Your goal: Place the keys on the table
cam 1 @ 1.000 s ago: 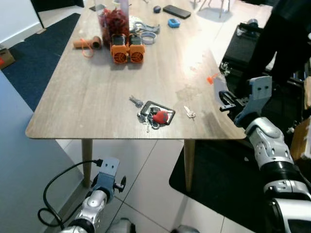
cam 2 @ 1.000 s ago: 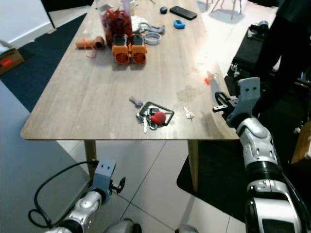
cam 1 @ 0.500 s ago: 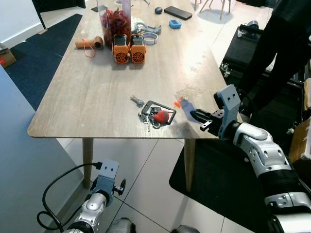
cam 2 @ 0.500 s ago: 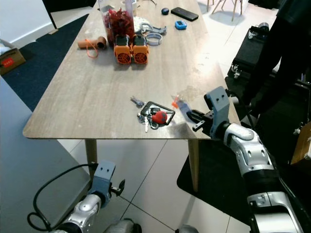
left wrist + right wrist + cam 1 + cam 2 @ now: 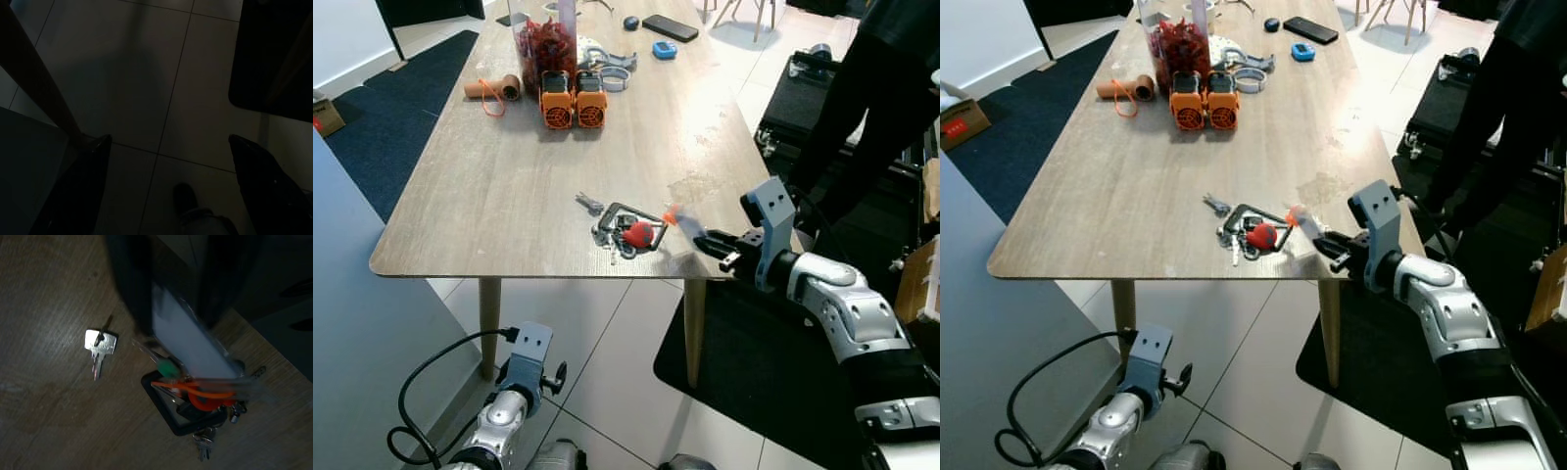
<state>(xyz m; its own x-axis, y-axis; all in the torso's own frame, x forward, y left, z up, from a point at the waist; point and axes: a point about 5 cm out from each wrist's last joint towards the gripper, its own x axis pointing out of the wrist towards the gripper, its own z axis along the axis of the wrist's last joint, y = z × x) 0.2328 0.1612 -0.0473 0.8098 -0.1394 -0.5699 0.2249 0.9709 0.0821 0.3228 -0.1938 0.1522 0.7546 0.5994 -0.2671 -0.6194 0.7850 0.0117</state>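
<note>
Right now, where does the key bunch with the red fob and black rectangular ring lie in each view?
Left eye view: key bunch near the wooden table's front edge.
Right eye view: the bunch, same spot.
Left wrist view: dark floor tiles.
Right wrist view: bunch beyond the fingers.
Landmark: white tag in right gripper.

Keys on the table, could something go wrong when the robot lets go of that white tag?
The right pincer holds a white card with an orange loop just above the key bunch with the red fob. The dropped card might snag the bunch. The wooden table edge is close, so a nudge might push the small silver key off.
</note>
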